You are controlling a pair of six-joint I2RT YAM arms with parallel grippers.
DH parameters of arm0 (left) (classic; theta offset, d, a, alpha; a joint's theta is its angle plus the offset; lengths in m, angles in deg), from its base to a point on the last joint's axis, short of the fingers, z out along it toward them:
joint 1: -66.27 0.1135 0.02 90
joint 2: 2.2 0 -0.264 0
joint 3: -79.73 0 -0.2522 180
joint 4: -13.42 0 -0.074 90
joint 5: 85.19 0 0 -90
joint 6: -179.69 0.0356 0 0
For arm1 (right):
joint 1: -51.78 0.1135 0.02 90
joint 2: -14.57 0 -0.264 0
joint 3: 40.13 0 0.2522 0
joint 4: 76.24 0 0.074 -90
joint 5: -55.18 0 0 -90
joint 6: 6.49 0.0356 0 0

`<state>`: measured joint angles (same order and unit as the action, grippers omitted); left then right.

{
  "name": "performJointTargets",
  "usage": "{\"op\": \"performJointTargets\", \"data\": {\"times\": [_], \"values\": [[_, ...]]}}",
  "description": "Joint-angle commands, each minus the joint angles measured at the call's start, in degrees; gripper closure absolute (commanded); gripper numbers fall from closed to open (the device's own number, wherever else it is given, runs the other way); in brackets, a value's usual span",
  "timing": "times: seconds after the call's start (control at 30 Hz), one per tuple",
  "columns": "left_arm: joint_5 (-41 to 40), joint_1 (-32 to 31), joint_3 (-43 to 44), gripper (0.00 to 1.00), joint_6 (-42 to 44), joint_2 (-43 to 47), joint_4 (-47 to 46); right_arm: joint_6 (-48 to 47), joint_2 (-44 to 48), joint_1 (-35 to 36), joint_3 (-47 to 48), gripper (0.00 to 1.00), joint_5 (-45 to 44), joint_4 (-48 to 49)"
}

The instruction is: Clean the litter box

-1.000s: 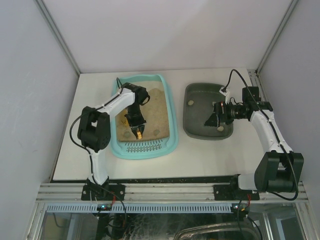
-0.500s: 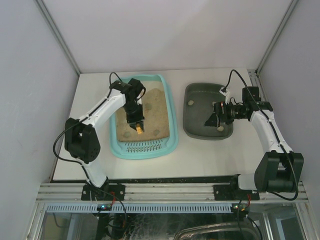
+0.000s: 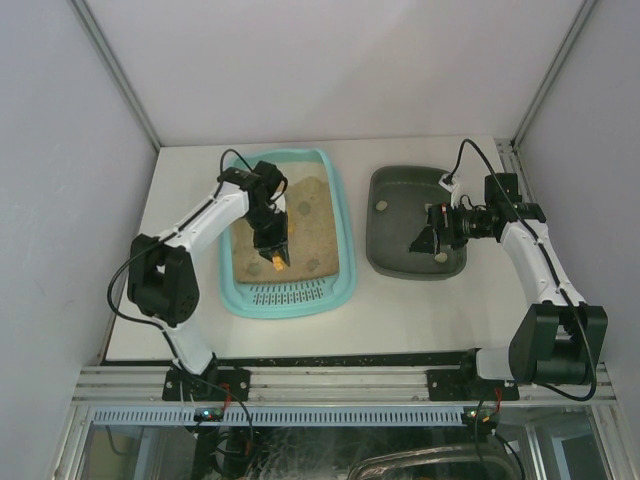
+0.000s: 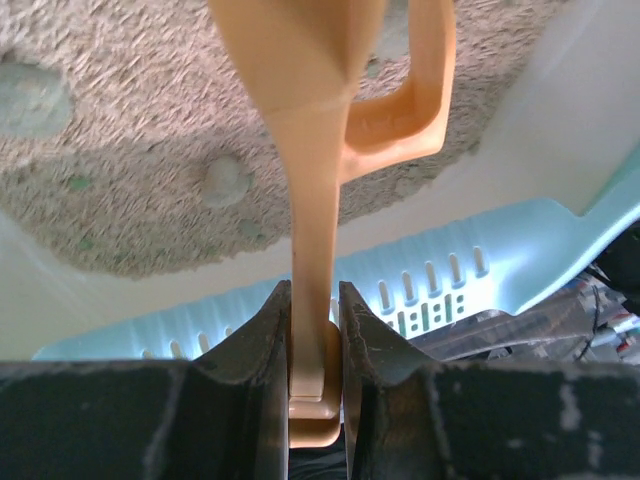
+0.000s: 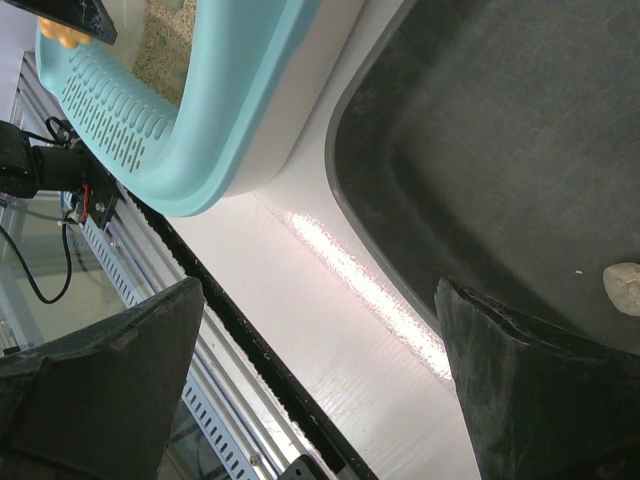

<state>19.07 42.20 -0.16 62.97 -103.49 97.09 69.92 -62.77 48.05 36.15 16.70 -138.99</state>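
Litter box (image 3: 344,230): set on tabletop (image 3: 400,310), left half, walled by raised rim.
Left fingers (image 4: 262,345): clenched on orange scoop (image 4: 315,150) above sand (image 4: 120,170), near grate (image 4: 420,290).
Right fingers (image 5: 110,385): spread wide over grey tray (image 3: 405,225), beside box.

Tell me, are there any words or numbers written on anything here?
There are none to read: the litter box, the dark grey tray and the orange scoop show no words, numbers or signs in any view.
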Motion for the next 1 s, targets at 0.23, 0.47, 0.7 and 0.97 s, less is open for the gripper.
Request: {"op": "performJointTargets", "data": {"times": [0.23, 0.47, 0.7, 0.97], "values": [[9.18, 2.98, 4.23, 1.00, 5.92, -7.13, -6.04, -0.94, 0.97, -0.17, 0.41, 0.00, 0.44, 1.68], [-4.61, 5.06, 7.10, 1.00, 6.39, -5.80, -6.05, -1.35, 1.90, -0.74, 0.41, 0.00, 1.49, 1.22], [-6.03, 6.15, 8.06, 1.00, 10.48, -7.31, -7.37, -1.20, 1.50, -0.52, 0.41, 0.00, 1.84, 1.30], [4.59, 6.14, 7.96, 1.00, 13.06, -9.72, -9.90, -1.30, 1.70, -0.77, 0.40, 0.00, 3.81, 0.67]]}}
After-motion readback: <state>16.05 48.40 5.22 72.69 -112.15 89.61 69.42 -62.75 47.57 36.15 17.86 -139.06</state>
